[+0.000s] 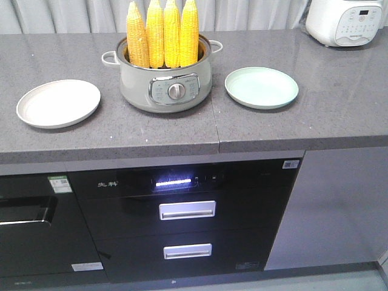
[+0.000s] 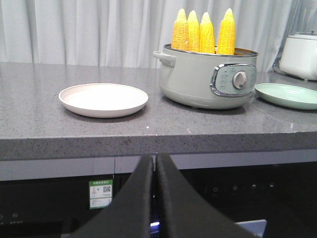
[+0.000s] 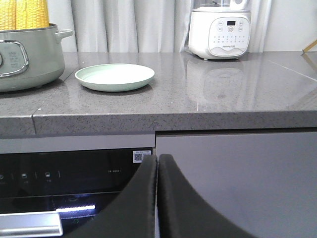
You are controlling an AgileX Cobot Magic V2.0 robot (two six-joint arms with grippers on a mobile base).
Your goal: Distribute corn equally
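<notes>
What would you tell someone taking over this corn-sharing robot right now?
Left claw: shut, empty, held low in front of the counter.
Right claw: shut, empty, equally low.
Corn: all four cobs stand upright in the pot, which sits between the white plate and the green plate. Both plates are bare.
Done: nothing, no cob is out of the pot.
Left: two cobs onto each plate.

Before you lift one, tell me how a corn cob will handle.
Probably stiff: the four corn cobs stand upright in the pot without sagging. Likely to roll once laid flat, being round and tapered. Kernel rows may aid grip.
</notes>
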